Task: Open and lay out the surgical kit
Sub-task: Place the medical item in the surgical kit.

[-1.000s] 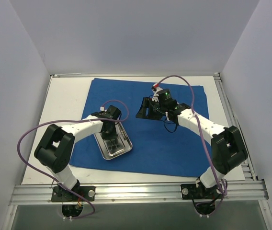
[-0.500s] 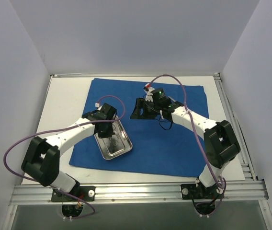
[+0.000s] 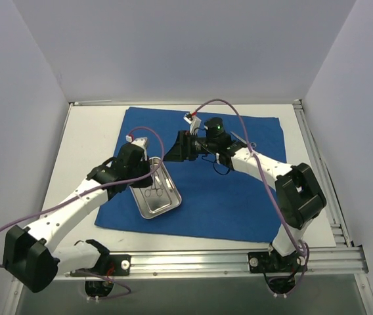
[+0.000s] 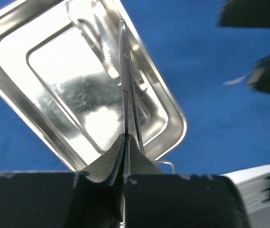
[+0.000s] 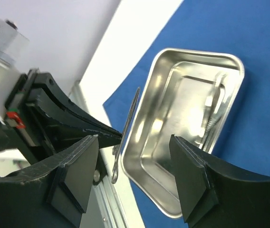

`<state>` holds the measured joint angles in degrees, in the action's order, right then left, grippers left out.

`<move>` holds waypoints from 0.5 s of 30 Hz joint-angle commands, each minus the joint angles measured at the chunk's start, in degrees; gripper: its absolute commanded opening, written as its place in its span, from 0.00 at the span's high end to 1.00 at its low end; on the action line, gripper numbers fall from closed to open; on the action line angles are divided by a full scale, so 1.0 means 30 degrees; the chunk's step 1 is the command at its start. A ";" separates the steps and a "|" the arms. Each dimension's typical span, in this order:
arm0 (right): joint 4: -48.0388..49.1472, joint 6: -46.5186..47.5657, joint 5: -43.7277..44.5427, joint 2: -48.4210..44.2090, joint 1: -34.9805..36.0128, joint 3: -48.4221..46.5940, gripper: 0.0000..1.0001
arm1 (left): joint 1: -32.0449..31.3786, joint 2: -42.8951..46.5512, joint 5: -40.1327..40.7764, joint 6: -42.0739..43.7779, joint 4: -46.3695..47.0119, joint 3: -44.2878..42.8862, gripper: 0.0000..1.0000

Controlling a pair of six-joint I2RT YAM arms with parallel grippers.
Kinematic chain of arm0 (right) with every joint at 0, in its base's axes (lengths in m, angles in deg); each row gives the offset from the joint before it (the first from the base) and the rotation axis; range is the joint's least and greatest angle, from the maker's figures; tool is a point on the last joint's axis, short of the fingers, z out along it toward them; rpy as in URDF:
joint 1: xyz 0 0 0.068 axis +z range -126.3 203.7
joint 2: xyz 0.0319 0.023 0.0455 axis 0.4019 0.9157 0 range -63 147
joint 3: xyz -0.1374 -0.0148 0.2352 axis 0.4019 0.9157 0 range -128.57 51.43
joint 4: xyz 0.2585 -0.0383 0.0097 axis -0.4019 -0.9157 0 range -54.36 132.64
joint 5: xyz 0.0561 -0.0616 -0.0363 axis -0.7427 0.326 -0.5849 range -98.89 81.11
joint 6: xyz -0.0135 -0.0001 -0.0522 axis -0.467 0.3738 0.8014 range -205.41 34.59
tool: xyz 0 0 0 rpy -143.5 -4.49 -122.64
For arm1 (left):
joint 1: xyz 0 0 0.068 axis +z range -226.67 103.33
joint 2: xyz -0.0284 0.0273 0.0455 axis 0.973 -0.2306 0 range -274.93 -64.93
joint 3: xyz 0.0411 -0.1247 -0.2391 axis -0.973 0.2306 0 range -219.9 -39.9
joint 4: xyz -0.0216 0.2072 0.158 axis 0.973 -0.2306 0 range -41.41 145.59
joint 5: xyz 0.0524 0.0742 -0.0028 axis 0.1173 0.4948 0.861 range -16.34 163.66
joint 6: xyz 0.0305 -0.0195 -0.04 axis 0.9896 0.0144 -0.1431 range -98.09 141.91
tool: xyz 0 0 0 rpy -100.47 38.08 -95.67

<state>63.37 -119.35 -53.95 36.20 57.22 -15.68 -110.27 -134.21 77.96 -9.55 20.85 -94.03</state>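
The royal-blue cloth point(image 3: 239, 197) lies spread flat on the table. The steel tray point(image 3: 167, 207) sits on its left part. My left gripper point(image 3: 146, 174) is shut on a thin scissor-like instrument point(image 4: 125, 85) and holds it above the tray point(image 4: 44, 71). The ring handles hang by the pads. In the right wrist view that instrument point(image 5: 131, 111) hangs from the left gripper point(image 5: 118, 135). A second instrument point(image 5: 213, 107) lies inside the tray point(image 5: 149, 185). My right gripper point(image 3: 178, 147) is open and empty, just right of the tray, facing the left gripper.
The white tabletop point(image 3: 85, 138) shows left of the cloth. An aluminium rail point(image 3: 186, 262) runs along the near edge. White walls close in the left, back and right. Purple cables loop over both arms.
My left gripper has risen out of the tray with the instrument in it, and the left arm has swung out left. My right gripper has moved left toward the tray.
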 commanded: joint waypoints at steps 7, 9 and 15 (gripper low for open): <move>0.5303 -0.0379 -0.4198 -0.1657 0.0077 0.1686 0.41 | 0.0069 0.1997 -0.3919 0.1991 0.2468 -0.1351 0.98; 0.6441 -0.0495 -0.4665 -0.1893 0.0107 0.2096 0.43 | 0.0098 0.2347 -0.4388 0.1934 0.2876 -0.1527 0.98; 1.0331 -0.1868 -0.5691 -0.2978 0.0107 0.3354 0.43 | 0.0098 0.2993 -0.6293 0.1553 0.4107 -0.1703 0.98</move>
<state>81.64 -122.06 -66.61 31.13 57.22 -6.67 -110.25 -127.45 63.95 -4.88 27.02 -96.24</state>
